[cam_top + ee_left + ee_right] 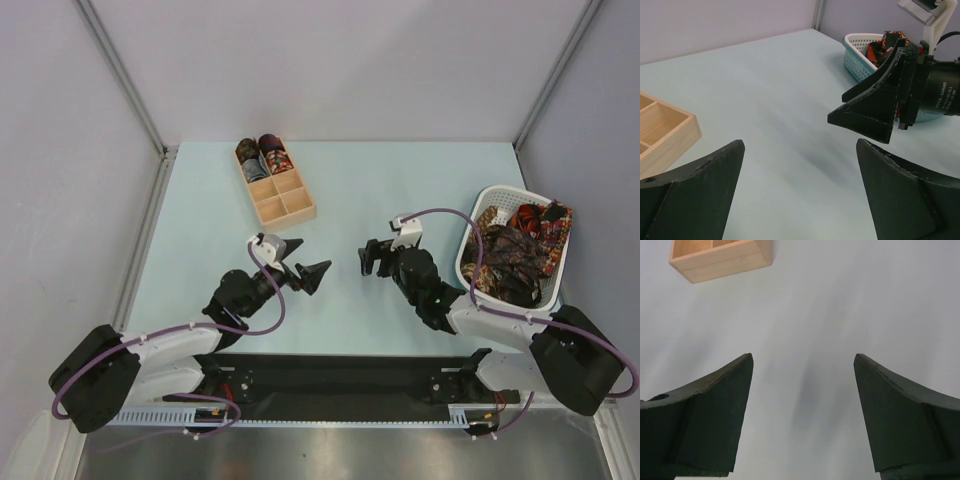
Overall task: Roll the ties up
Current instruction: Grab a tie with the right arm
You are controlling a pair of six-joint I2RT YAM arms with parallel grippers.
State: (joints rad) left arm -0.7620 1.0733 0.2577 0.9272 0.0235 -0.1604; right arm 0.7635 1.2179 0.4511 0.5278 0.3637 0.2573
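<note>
Several loose ties [515, 250] in dark maroon, red and gold lie heaped in the white basket [468, 248] at the right; from the left wrist view the ties [879, 47] peek over the basket [856, 54]. Rolled ties [262, 155] fill the far compartments of the wooden box [285, 205]. My left gripper [305, 260] hovers open over bare table [800, 145], nothing between its fingers. Facing it, my right gripper [374, 256] is open and empty too [802, 360]; its black fingers [875, 107] show in the left wrist view.
The wooden box's near compartments hold nothing; its corner shows in both wrist views [665, 132] [720, 257]. Grey walls and metal frame posts [125, 80] bound the pale blue table [400, 190]. A black rail [340, 375] runs along the near edge.
</note>
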